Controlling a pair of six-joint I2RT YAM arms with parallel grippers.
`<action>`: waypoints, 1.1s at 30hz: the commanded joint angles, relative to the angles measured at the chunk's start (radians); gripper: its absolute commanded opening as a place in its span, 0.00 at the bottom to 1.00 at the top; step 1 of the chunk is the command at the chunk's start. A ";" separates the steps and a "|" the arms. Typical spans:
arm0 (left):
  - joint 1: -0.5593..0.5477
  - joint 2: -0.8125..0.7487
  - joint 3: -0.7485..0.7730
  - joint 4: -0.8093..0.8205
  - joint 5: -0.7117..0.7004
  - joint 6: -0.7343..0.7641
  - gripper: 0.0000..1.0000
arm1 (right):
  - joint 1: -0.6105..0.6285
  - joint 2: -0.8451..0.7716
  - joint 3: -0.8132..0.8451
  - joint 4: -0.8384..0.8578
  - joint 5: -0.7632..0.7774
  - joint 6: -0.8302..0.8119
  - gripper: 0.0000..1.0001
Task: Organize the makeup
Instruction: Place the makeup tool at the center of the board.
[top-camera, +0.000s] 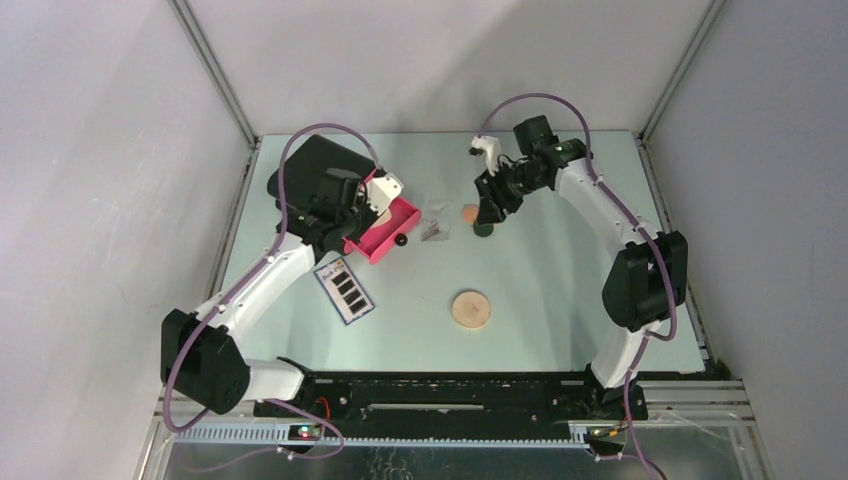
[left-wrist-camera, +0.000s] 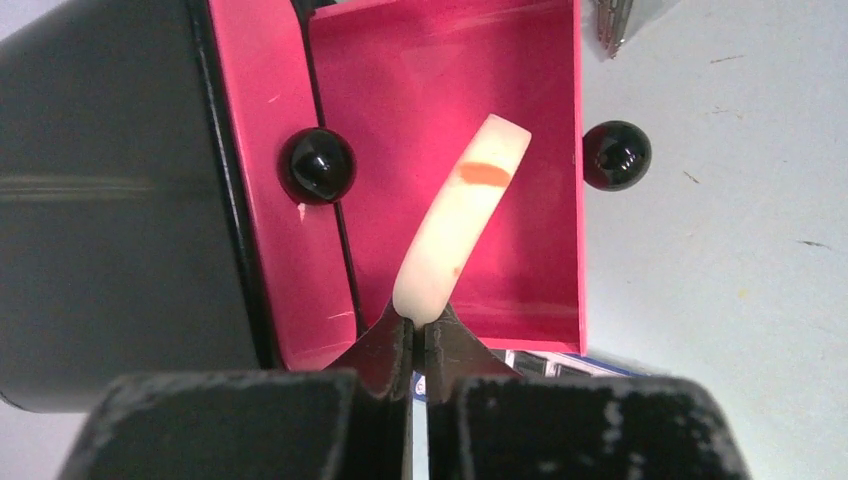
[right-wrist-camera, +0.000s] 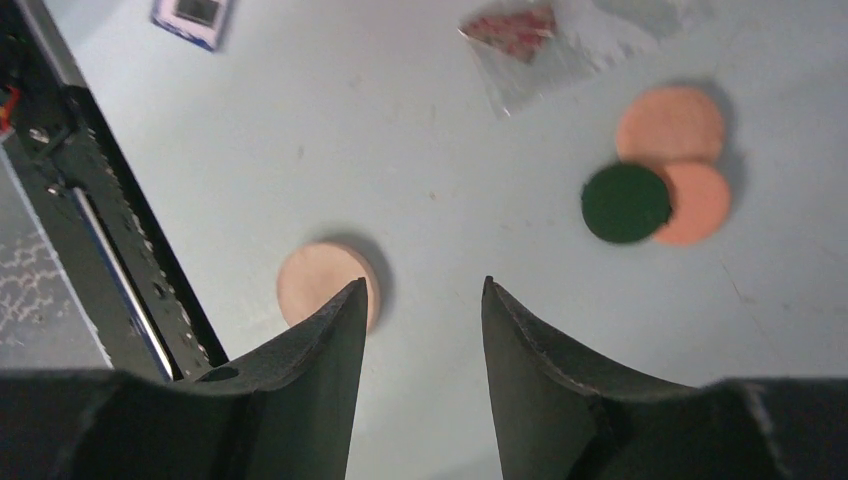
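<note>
My left gripper (left-wrist-camera: 420, 325) is shut on the rim of a pale tan disc (left-wrist-camera: 455, 215), seen edge-on with an orange mark, held over the open pink drawer (left-wrist-camera: 520, 80); in the top view this gripper (top-camera: 372, 205) is at the drawer (top-camera: 385, 238). My right gripper (right-wrist-camera: 424, 285) is open and empty above the table, near the small rounds (top-camera: 487, 208). Below it lie a second tan disc (right-wrist-camera: 320, 285), a dark-green round (right-wrist-camera: 625, 203), two peach rounds (right-wrist-camera: 670, 125), a clear packet (right-wrist-camera: 520, 30) and the palette (top-camera: 345, 290). No thin sticks are in view.
The black box (top-camera: 315, 165) stands at the back left with one pink drawer pulled out towards the table's middle; black knobs (left-wrist-camera: 316, 165) show on the drawer fronts. The second tan disc (top-camera: 470, 308) lies alone near the front middle. Grey walls close the sides and back.
</note>
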 joint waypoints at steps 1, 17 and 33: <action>-0.008 -0.010 -0.016 0.064 -0.032 0.015 0.00 | -0.052 0.004 0.018 -0.099 0.063 -0.100 0.54; -0.011 0.177 0.169 -0.052 0.139 -0.130 0.00 | -0.023 -0.035 -0.068 -0.046 0.129 -0.109 0.53; -0.009 0.216 0.240 0.045 -0.111 -0.189 0.00 | -0.003 -0.047 -0.101 -0.024 0.132 -0.112 0.52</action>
